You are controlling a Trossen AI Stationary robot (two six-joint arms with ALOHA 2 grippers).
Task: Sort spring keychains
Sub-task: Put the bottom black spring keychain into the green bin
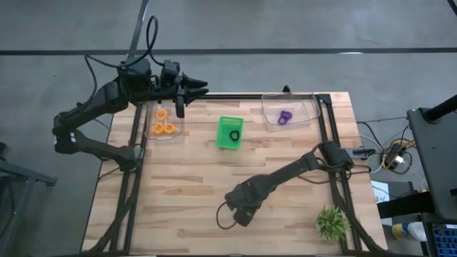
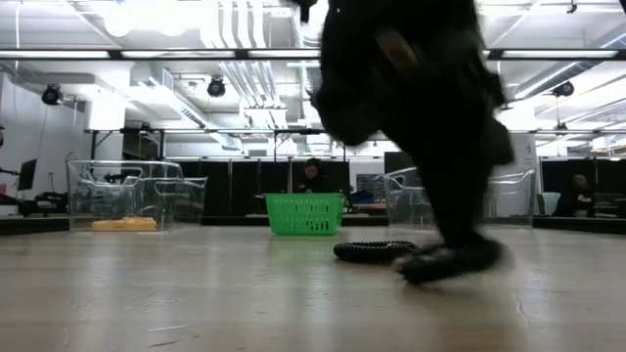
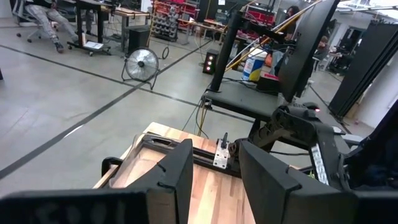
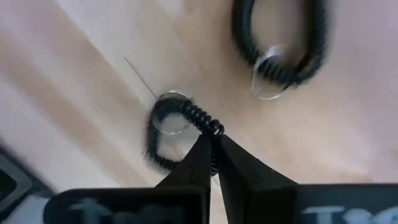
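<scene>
Spanning the middle of the scene, the wooden table [image 1: 214,185] carries both dark arms and three containers. Reaching across the near half, the right gripper [image 4: 211,163] is down at the tabletop with its fingers pinched together on the coil of a black spring keychain [image 4: 180,127]; a second black keychain [image 4: 283,37] lies on the wood just beyond it, apart from the fingers. From table height this gripper blocks much of the view, and a black coil [image 2: 377,250] lies on the boards touching or just beside it. At the far left corner, the left gripper [image 1: 180,107] hovers by the clear bin, its fingers [image 3: 177,180] parted with a clear gap between them and nothing held. That left clear bin [image 1: 163,135] holds several orange-yellow keychains [image 1: 163,127]. In the far middle stands the green basket [image 1: 230,133] with one black keychain [image 1: 233,135] inside. At the far right, another clear bin [image 1: 289,113] holds a purple keychain [image 1: 285,118]. Near the table's right near corner sits a small spiky green plant [image 1: 332,223], well apart from the right gripper.
</scene>
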